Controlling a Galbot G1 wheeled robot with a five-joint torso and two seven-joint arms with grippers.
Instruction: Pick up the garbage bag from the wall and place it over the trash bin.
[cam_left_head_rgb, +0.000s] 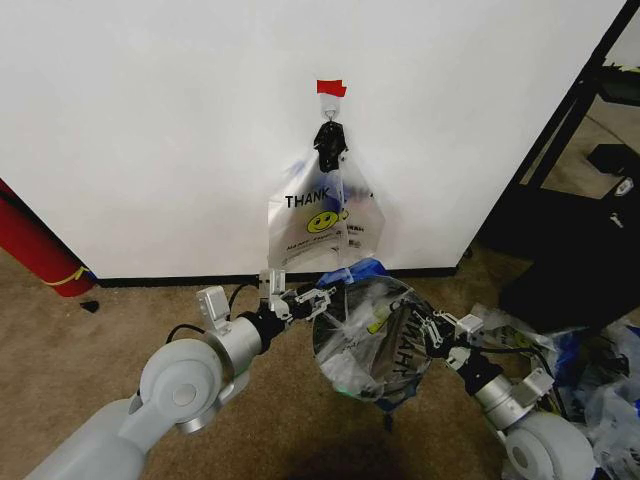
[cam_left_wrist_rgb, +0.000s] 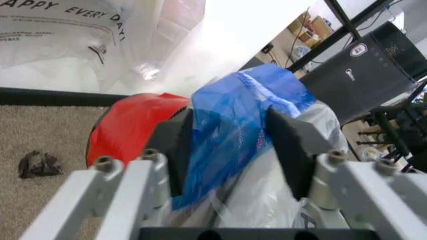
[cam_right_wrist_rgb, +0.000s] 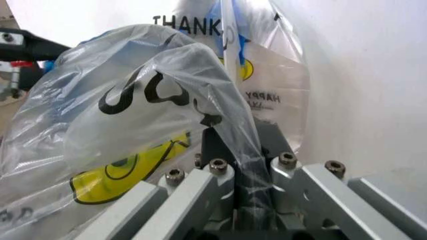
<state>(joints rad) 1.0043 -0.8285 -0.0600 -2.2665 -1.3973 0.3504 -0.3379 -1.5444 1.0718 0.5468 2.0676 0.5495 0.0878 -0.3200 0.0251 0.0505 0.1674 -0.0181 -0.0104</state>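
The garbage bag (cam_left_head_rgb: 372, 338), clear crinkly plastic with black print and a yellow smiley, is stretched between both grippers above the trash bin (cam_left_head_rgb: 318, 348), whose round rim shows through the plastic. My left gripper (cam_left_head_rgb: 298, 298) is closing on the bag's blue patch (cam_left_wrist_rgb: 230, 130); the bin's red part (cam_left_wrist_rgb: 130, 131) lies just beyond the fingers. My right gripper (cam_left_head_rgb: 432, 330) is shut on the opposite edge, and the plastic (cam_right_wrist_rgb: 133, 125) billows over its fingers (cam_right_wrist_rgb: 220, 150). The white wall (cam_left_head_rgb: 150, 120) with its hook and red tape (cam_left_head_rgb: 331, 89) stands right behind.
Another bag of the same print (cam_left_head_rgb: 325, 225) hangs from the hook just above the bin. A big red cylinder (cam_left_head_rgb: 35, 245) leans at the left. A black rack (cam_left_head_rgb: 585, 130) and more loose bags (cam_left_head_rgb: 600, 395) crowd the right. A dark scrap (cam_left_wrist_rgb: 39, 164) lies on the carpet.
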